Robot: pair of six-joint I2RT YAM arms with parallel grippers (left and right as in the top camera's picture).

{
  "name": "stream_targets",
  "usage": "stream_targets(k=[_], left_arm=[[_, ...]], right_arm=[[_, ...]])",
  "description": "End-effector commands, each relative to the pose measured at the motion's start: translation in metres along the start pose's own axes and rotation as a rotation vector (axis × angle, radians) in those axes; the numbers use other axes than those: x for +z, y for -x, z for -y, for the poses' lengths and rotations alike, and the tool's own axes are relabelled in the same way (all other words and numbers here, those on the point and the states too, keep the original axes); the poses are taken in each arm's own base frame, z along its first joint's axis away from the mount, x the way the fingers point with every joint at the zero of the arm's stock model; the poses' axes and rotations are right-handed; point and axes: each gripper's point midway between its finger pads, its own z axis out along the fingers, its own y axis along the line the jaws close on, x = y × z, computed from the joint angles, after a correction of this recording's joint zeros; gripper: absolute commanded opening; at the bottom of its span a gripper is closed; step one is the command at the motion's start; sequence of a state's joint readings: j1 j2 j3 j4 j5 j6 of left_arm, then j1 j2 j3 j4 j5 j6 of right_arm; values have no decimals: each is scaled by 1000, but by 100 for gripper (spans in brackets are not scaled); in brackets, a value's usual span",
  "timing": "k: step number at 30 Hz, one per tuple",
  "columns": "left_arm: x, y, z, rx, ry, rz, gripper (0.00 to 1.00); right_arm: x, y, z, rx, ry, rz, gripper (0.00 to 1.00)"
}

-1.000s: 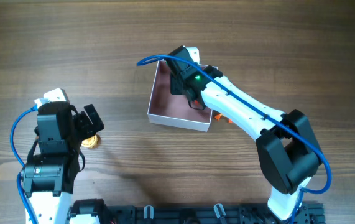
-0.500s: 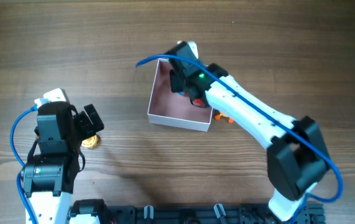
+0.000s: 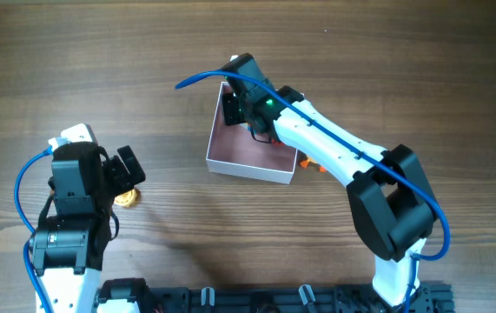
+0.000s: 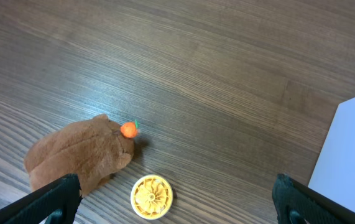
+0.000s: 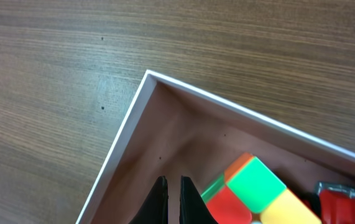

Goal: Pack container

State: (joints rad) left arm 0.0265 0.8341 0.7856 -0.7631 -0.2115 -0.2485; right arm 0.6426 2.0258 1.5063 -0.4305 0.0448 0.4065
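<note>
The container (image 3: 246,148), a shallow white-walled box with a dusty pink inside, sits mid-table. My right gripper (image 3: 234,108) hangs over its far left corner. In the right wrist view the gripper (image 5: 172,190) is shut with nothing between its fingers, well above the pink floor near the corner wall (image 5: 122,140). A multicoloured cube (image 5: 252,190) lies inside beside it, with a red item (image 5: 345,198) further right. My left gripper (image 4: 176,185) stands wide open above a yellow wheel-like disc (image 4: 152,196), next to a brown plush toy (image 4: 74,155).
A tiny orange piece (image 4: 128,129) lies at the plush toy's edge. The container's white outer wall (image 4: 351,155) shows at the right of the left wrist view. An orange item (image 3: 314,165) lies on the table just right of the container, partly under the right arm.
My right gripper has closed, empty, and the right arm has swung left towards the container's far left corner. The left arm has not moved.
</note>
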Motion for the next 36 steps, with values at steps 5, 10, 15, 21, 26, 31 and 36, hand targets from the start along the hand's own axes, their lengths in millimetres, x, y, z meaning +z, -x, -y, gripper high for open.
stream_targets(k=[5,10,15,21,26,31,36], left_arm=[[-4,7,2,-3,-14,14,100],[-4,7,2,-3,-14,14,100],[-4,7,2,-3,-14,14,100],[-4,7,2,-3,-14,14,100],[-4,7,2,-3,-13,14,100],[-4,8,2,-3,-14,14,100],[-4,8,2,-3,-14,15,100]], right_arm=[[15,-3,10,16,-46,1,4],[22,-11,25,28,-119,-18,4],[20,-19,48,78,-188,-59,6],[20,-20,50,75,-165,-75,5],[24,-11,21,0,-6,-61,4],[24,-10,19,-3,4,-57,4],[24,-16,22,-3,-6,-81,4]])
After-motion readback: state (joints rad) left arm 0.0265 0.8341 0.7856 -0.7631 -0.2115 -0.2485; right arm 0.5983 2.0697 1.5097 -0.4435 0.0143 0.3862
